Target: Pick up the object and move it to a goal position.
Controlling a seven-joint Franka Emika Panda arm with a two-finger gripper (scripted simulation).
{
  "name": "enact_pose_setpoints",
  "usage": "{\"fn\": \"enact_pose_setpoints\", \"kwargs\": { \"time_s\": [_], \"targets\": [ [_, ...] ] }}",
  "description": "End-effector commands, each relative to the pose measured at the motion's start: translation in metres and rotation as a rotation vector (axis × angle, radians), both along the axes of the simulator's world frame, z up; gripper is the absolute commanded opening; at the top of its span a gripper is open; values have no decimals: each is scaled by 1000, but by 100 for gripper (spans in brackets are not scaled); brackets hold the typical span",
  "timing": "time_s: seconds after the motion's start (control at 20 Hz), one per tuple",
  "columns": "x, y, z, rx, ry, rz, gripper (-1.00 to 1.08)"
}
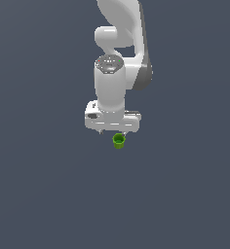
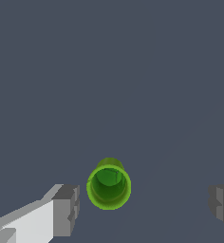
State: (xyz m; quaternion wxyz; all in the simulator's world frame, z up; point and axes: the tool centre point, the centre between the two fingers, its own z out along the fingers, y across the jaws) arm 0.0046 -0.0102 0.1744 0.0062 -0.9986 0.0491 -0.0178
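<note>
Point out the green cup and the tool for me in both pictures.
green cup point(image 2: 108, 186): wrist view, on its hollow inside.
green cup point(image 1: 118, 141): exterior view, on its open top.
tool point(image 2: 142, 206): wrist view, midway between the open fingertips.

The cup point(image 1: 118, 141) stands upright on the floor point(image 1: 44, 194), directly below the gripper point(image 1: 112, 130). In the wrist view the cup point(image 2: 108, 186) sits between the two fingers point(image 2: 66, 209), touching neither, nearer one of them.

A flat slate-blue ground point(image 1: 44, 194) fills everything here, evenly lit, matte, one plain unbroken tone from edge to edge in both views
</note>
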Motion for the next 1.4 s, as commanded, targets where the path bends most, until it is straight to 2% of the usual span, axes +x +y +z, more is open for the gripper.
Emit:
{"fn": "enact_pose_setpoints", "kwargs": {
  "time_s": [0.0, 0.75, 1.35],
  "targets": [
    [-3, 3, -7, 1, 4, -28, 100],
    [-33, 22, -70, -1, 33, -287, 100],
    [-40, 25, -83, -4, 38, -335, 100]
  ]
}}
